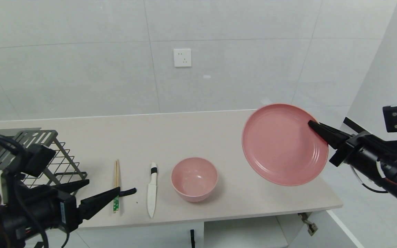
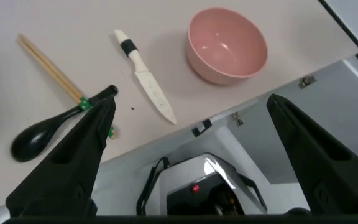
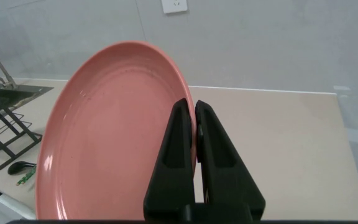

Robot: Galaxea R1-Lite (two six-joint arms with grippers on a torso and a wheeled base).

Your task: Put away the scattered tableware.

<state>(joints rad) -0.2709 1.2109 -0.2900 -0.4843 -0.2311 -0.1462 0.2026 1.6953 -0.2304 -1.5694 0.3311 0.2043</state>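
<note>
Left gripper [image 1: 103, 186] is hovering well above the front-left edge of the counter [image 1: 191, 134], jaws spread wide and gripping nothing; its tips are well clear of the chopsticks and spoon.

Largest item first: the wire rack [image 1: 59, 156] is standing at the far-left end, prob. the drop-off spot. Left arm is covering part of it, but nothing seems to be sitting in it yet.

Pink plate [image 1: 281, 144] is hanging in the air over the right end of the counter, tilted up on edge and well apart from the rack. Right gripper [image 1: 313, 124] is pinching its rim, jaws clamped tight on it. So the plate is being handled but isn't stowed.

Pink bowl [image 1: 194, 177] is resting upright near the front edge, approx. mid-counter, w/ nothing touching it. White knife [image 1: 152, 191] is lying just beside it on the robot's left. Chopsticks [image 1: 116, 175] are lying as a pair further left, and the black spoon [image 2: 39, 130] is lying across their near ends.

Judging progress: early. One piece is lifted, and four are waiting on the counter: bowl, knife, chopsticks, spoon.
</note>
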